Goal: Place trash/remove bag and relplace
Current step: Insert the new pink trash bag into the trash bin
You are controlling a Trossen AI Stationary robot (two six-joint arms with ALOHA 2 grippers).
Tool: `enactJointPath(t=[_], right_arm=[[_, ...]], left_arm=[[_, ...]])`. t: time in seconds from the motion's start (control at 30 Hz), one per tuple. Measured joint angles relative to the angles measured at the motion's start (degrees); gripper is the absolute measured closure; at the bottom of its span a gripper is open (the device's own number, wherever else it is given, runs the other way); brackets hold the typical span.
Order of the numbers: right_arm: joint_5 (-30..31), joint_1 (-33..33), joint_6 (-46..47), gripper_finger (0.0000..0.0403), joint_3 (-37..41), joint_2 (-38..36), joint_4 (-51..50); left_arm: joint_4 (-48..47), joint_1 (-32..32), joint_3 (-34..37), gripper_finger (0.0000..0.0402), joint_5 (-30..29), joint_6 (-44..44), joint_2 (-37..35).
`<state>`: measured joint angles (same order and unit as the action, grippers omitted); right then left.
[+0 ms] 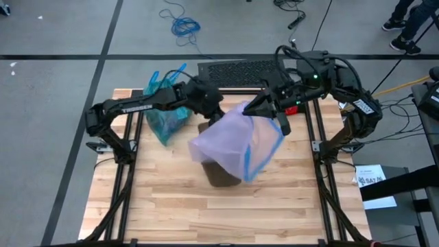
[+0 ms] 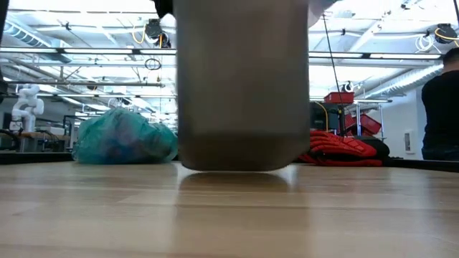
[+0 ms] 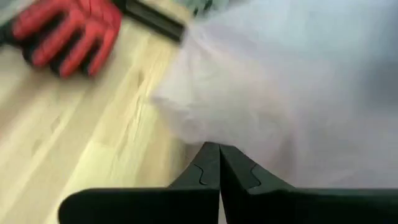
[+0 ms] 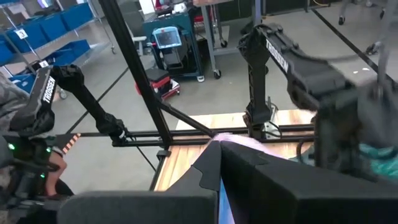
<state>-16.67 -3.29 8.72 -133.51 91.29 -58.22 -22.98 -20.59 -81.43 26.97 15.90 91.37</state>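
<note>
Bin [image 2: 242,86]: grey container stood near the middle of the wooden table [image 1: 178,206], filling the centre of the low view; from above its dark lower end and a bit of its upper left end showed past the pink bag
Pink bag [image 1: 236,140]: pale pink translucent liner with a blue strip, held spread over the bin between both arms, draped toward 5 o'clock
Left gripper [image 1: 218,113]: reached in from 9 o'clock to the pink bag's upper left edge; its fingers [image 3: 211,168] were pressed together, their tips against the pink film
Right gripper [image 1: 257,108]: came in from 3 o'clock to the bag's upper right edge; fingers [image 4: 214,165] pressed together, a strip of pink film showing at their tips
Teal bag [image 1: 167,113]: the teal-green liner lay bunched on the table at 10 o'clock of the bin, under the left arm, well apart from the bin; in the low view it sat as a rounded crinkled heap at the table's far left
Trash: not visible as separate scraps; whether it sat inside the teal bag could not be told
Red glove [image 2: 343,149]: lay on the table's far side at 2 o'clock of the bin
Person [image 2: 441,107]: dark-clothed figure stood beyond the table at the low view's right edge
</note>
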Motion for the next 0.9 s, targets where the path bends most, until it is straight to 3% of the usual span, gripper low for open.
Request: enactJointPath(t=[0.4, 0.6, 0.73, 0.9], right_arm=[[-0.22, 0.78, 1.1, 0.0403, 0.0, -0.04, -1.11], [-0.22, 2.02, 1.95, 0.0403, -0.02, 0.5, -3.19], [-0.23, 2.8, 2.2, 0.0403, -0.02, 1.58, -3.64], [-3.4, 2.82, 4.1, 0.0403, -0.02, 4.09, -3.51]], left_arm=[[-2.51, -0.12, -8.03, 0.0401, 0.43, -0.44, -5.06], [-3.11, -0.11, -11.2, 0.0401, 5.59, -1.24, -8.31], [-6.09, 1.05, -11.56, 0.0401, 9.53, -1.25, -9.42], [-15.37, 2.63, -11.56, 0.0401, 10.22, -3.75, -10.81]])
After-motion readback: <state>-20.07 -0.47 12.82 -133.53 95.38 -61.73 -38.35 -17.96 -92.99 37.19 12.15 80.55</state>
